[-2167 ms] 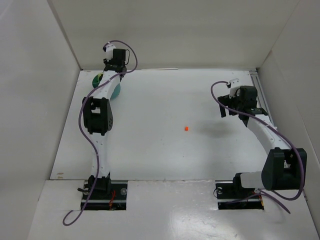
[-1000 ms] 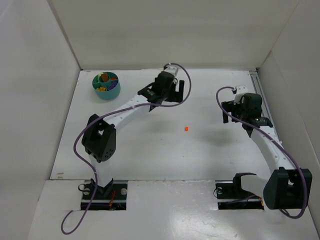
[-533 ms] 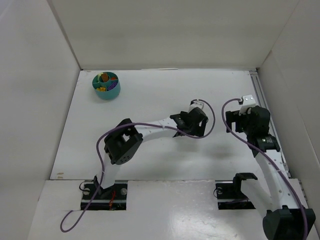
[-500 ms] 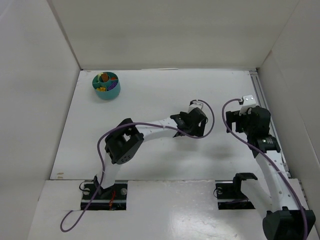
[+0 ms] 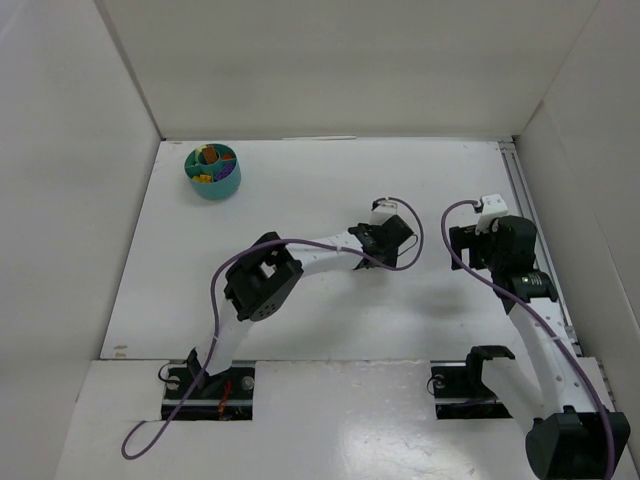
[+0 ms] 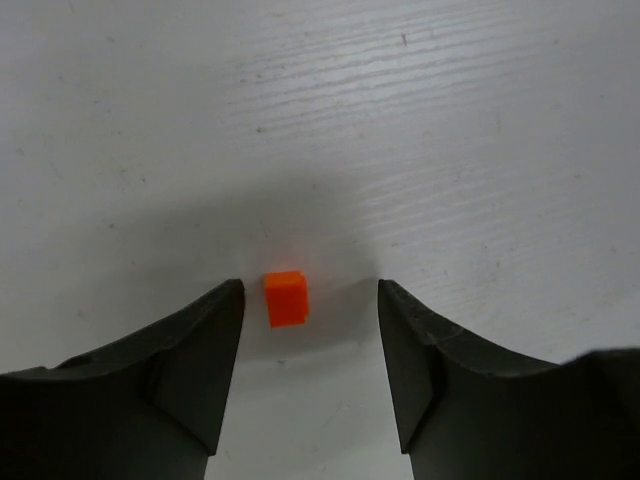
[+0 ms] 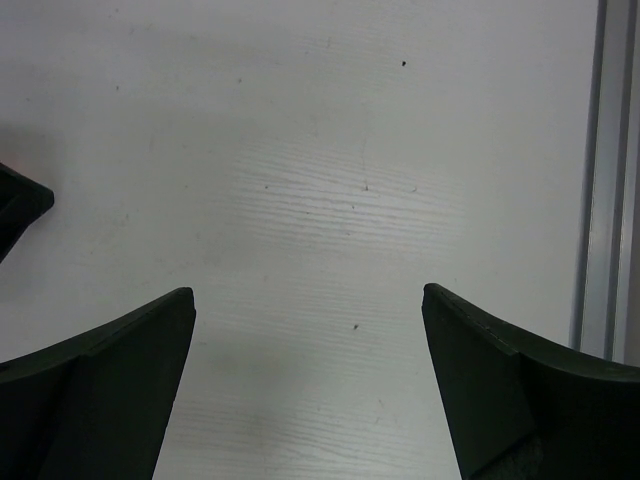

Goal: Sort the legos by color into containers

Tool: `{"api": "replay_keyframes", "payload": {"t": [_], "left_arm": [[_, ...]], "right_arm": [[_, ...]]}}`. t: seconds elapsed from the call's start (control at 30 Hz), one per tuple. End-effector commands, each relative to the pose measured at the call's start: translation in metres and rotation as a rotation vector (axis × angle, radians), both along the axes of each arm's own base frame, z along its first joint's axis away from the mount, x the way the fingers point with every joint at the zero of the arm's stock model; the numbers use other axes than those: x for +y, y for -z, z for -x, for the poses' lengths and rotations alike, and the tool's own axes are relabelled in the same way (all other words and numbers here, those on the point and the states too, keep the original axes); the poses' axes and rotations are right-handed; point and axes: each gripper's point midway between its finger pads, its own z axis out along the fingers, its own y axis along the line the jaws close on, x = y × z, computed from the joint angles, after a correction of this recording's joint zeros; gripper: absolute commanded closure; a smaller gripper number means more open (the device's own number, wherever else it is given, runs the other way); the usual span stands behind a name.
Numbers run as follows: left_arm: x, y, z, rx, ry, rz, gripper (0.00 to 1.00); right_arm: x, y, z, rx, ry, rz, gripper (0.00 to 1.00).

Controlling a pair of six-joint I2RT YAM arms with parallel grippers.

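Observation:
A small bright red-orange lego (image 6: 286, 298) lies on the white table between the fingers of my left gripper (image 6: 310, 290). The jaws stand apart on both sides of it, the brick nearer the left finger, touching neither. In the top view the left gripper (image 5: 385, 240) sits mid-table and hides this brick. The round teal tub (image 5: 226, 187) stands at the far left with orange-brown, yellow and purple legos in its compartments. My right gripper (image 7: 308, 292) is wide open over bare table, and the top view shows the right gripper (image 5: 480, 245) just right of the left one.
A metal rail (image 7: 600, 180) runs along the table's right edge. White walls enclose the table at the back and on both sides. A dark corner of the left arm's head (image 7: 15, 210) shows at the left edge of the right wrist view.
The left arm has swung from near the tub to mid-table, down over the red-orange brick, and its jaws have widened. The right arm has drawn back toward the near right.

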Motion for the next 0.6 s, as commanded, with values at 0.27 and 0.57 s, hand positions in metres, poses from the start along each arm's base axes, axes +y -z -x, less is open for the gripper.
{"api": "replay_keyframes", "payload": {"t": [0.27,0.57], "left_arm": [[-0.001,-0.003,-0.012,-0.003,0.003,-0.013,0.90],[0.014,-0.028,-0.012,-0.050,-0.019,-0.023,1.00]], "right_arm": [[-0.005,-0.004,-0.005,-0.013,0.023,0.010,0.01],[-0.007,-0.007,-0.005,-0.015,0.031,0.015,0.01]]}}
